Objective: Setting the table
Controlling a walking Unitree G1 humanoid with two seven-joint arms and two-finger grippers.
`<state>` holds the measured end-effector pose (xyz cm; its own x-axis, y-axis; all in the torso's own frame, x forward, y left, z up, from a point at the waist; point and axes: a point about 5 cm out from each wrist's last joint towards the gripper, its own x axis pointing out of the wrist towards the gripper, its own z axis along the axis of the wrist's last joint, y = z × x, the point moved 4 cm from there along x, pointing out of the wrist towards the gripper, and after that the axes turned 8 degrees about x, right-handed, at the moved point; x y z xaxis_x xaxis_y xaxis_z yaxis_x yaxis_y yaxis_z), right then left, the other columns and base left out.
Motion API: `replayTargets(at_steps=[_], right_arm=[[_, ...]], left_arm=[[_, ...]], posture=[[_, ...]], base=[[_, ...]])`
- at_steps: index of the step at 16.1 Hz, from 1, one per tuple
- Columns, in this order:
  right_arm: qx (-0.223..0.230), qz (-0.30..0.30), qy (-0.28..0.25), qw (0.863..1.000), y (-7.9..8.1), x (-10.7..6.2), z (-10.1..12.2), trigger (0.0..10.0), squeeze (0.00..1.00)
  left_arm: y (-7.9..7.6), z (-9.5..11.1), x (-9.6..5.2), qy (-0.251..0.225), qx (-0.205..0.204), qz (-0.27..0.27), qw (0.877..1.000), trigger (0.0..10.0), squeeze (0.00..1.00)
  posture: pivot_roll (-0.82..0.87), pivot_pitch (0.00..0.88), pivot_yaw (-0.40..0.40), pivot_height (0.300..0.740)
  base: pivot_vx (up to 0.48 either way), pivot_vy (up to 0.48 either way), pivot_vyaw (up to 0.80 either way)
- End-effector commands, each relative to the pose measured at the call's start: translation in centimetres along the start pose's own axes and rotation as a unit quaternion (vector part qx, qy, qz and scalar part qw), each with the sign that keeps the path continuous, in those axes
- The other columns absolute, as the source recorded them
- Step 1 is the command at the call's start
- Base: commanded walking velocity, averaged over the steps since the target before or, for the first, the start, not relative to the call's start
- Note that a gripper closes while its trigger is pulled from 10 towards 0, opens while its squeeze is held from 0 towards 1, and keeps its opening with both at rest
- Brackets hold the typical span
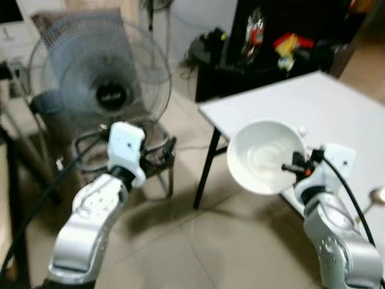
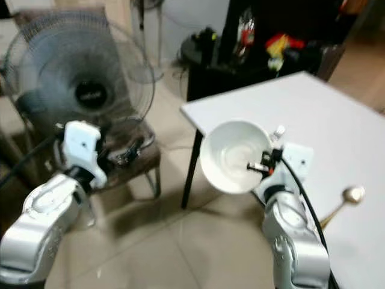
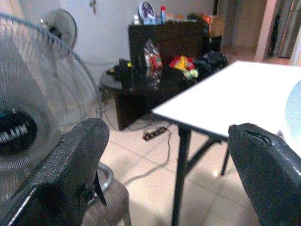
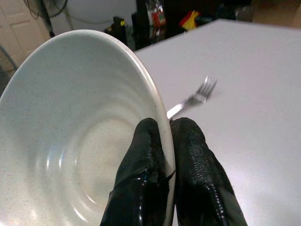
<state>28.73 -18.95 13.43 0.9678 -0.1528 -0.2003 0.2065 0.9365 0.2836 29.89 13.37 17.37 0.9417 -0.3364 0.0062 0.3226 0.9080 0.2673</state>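
The right pincer (image 4: 162, 155) pinches the rim of the white bowl (image 1: 264, 156), held tilted just off the tabletop (image 1: 337, 108) corner — not yet set down. A fork (image 4: 195, 100) and spoon (image 2: 348, 197) already lie on the tabletop. The left pincer (image 3: 164, 174) is spread, away beside the fan (image 1: 99, 75).

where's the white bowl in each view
Left eye view: bowl at centre right, tilted, held by the right gripper at the table's near corner.
Right eye view: bowl at centre, at the same corner.
Left wrist view: pale sliver at the right edge, likely the bowl, not certain.
Right wrist view: bowl fills the left, rim pinched between the black fingers.
Shared landmark: the white table.
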Motion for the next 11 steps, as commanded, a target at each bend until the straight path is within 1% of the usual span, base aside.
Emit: replayTargets(at_steps=[1,11], right_arm=[[0.005,0.019,-0.019,1.000,1.10,-0.14,1.01,10.0,0.00],[0.014,0.016,-0.021,1.000,1.26,-0.02,1.19,10.0,0.00]], left_arm=[[0.40,0.11,0.04,-0.001,0.003,0.004,1.000,10.0,0.00],[0.50,0.11,0.16,-0.001,0.009,-0.005,1.000,10.0,0.00]], posture=[[0.06,0.000,-0.068,0.740],[0.06,0.000,-0.061,0.740]], base=[[0.322,0.000,-0.78],[0.329,0.000,-0.78]])
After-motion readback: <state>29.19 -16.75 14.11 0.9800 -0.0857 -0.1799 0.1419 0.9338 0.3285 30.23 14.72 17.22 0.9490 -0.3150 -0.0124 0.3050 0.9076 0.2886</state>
